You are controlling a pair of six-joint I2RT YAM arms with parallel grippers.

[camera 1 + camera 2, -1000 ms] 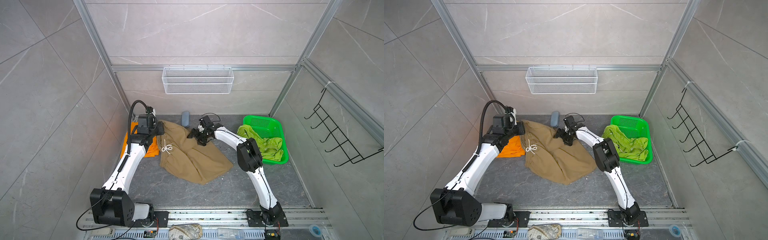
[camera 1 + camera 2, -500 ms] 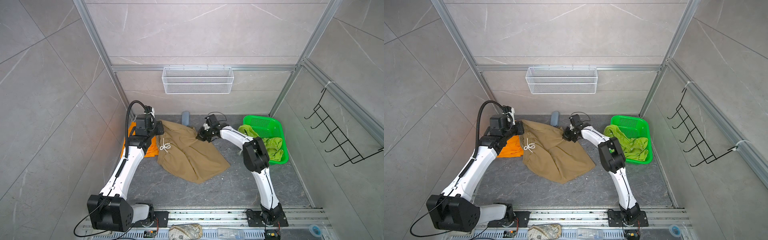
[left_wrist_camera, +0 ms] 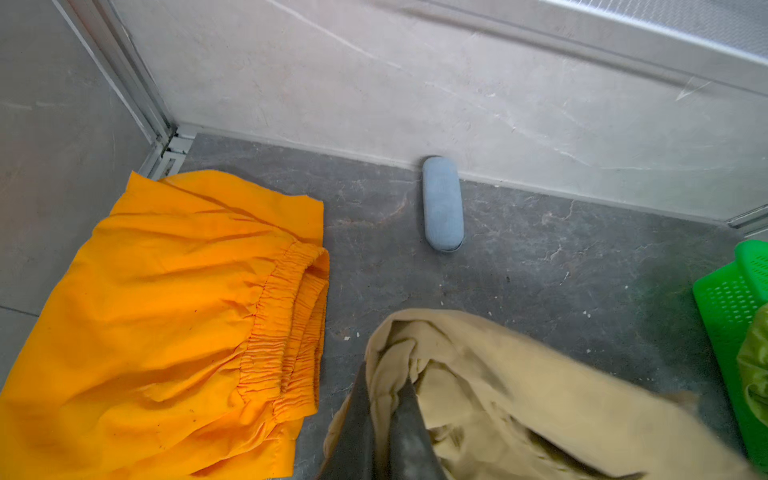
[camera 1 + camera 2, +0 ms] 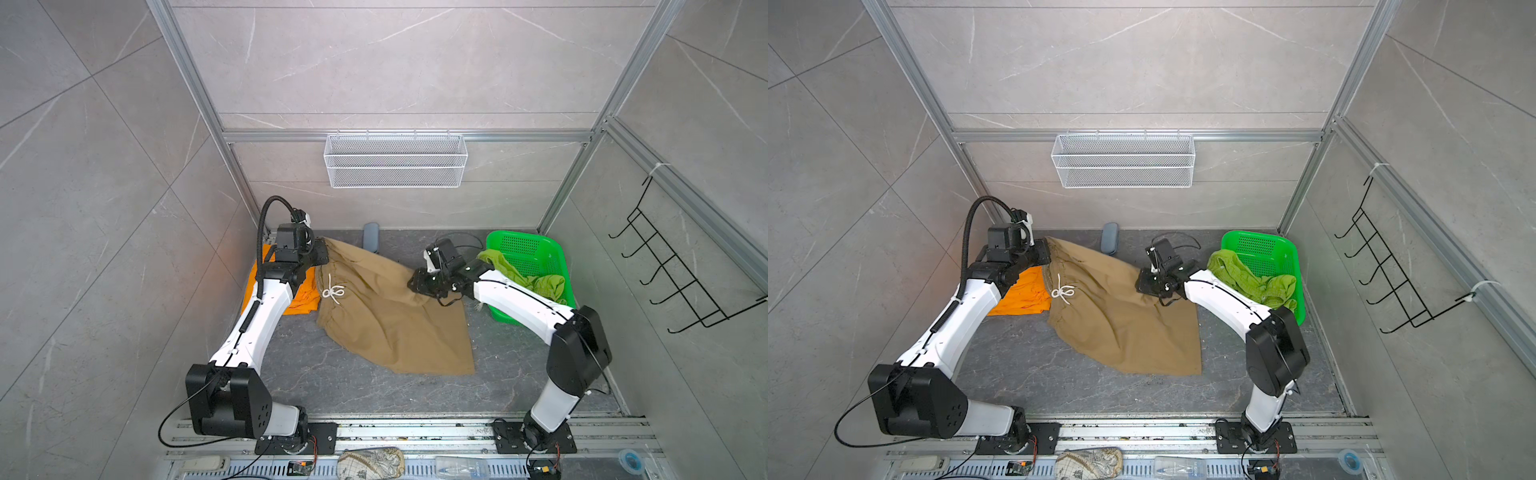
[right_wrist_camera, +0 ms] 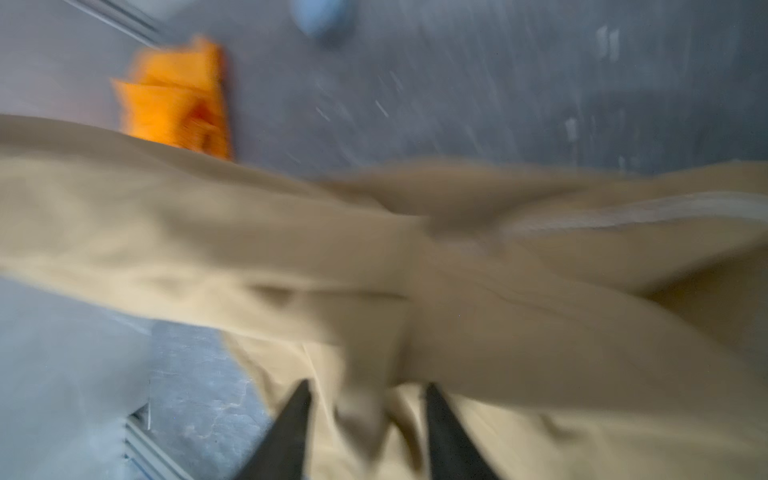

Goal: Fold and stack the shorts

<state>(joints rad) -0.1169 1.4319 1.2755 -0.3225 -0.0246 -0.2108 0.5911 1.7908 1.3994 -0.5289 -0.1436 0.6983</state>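
Observation:
The khaki shorts lie spread on the dark floor, white drawstring up. My left gripper is shut on their waistband corner, lifted at the back left. My right gripper is at their right edge. Its jaws stand apart with a loose fold of khaki between them; that view is blurred. The orange shorts lie folded under my left arm. The lime green shorts hang over the basket.
A green perforated basket stands at the back right by the wall. A blue-grey case lies against the back wall. A white wire basket and a black hook rack hang on the walls.
My right gripper has moved right and forward along the khaki shorts' edge, and its jaws have gone from wide apart to half open. The left gripper keeps its hold and has barely moved.

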